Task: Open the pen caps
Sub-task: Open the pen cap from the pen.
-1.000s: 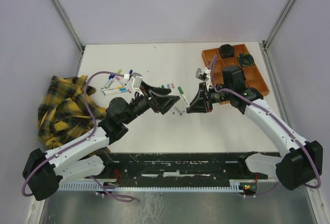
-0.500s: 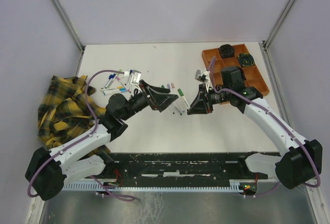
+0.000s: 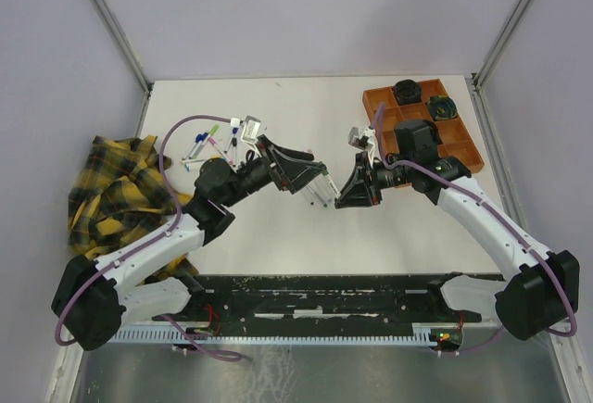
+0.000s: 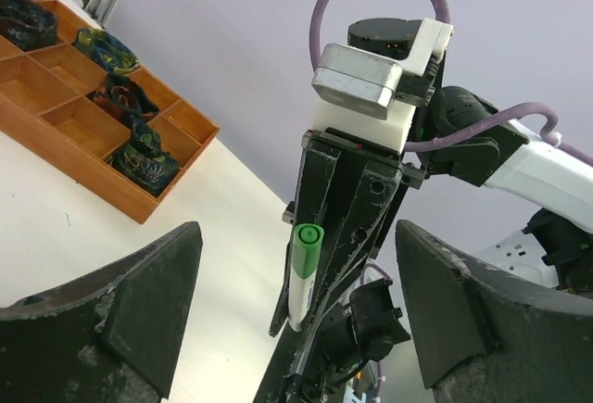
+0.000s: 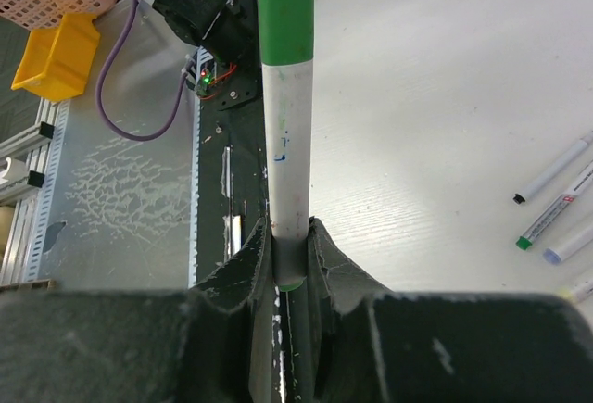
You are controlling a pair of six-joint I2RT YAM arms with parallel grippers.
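Observation:
My right gripper (image 5: 289, 236) is shut on the white barrel of a pen. Its green pen cap (image 5: 285, 14) points away from the fingers toward the left arm. In the left wrist view that green cap (image 4: 307, 250) faces me end-on, in line with the gap of my left gripper (image 4: 296, 236). The left gripper is open wide, and both fingers stand apart from the cap. From above, the left gripper (image 3: 313, 177) and right gripper (image 3: 345, 195) nearly meet at mid-table. Other pens (image 3: 208, 142) lie at the back left.
An orange compartment tray (image 3: 380, 103) with black round objects stands at the back right, also in the left wrist view (image 4: 88, 148). A yellow plaid cloth (image 3: 111, 195) lies at the left edge. Loose pens (image 5: 551, 171) rest on the white table near the grippers.
My left arm has turned its gripper slightly, its jaws opening a little wider and now lined up with the green cap. The right arm and its pen have stayed put.

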